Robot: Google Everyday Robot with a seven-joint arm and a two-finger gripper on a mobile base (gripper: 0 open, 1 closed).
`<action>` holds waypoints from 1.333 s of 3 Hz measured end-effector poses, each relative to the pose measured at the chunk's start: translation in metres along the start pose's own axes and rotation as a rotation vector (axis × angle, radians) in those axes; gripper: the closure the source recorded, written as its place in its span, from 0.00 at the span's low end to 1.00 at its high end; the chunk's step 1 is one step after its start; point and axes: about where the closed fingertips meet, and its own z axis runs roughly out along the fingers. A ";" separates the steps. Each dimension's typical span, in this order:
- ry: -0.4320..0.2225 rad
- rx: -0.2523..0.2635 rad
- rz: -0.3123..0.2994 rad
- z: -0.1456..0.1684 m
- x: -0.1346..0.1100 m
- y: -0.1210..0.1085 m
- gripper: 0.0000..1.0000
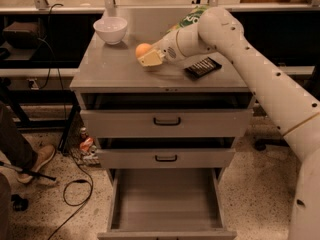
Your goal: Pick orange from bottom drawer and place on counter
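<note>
The gripper [148, 55] hovers low over the grey metal tabletop [112, 70], w/ jaws opening around small round orange fruit [142, 48]; maybe touching surface, can't tell.

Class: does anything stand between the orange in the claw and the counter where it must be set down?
Nothing visible does. The claw is releasing the orange low over a bare patch of the counter. The white bowl sits at the back left and the black flat packet to the right, both apart from it.
</note>
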 end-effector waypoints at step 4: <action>-0.048 -0.053 0.096 0.008 0.009 -0.016 0.00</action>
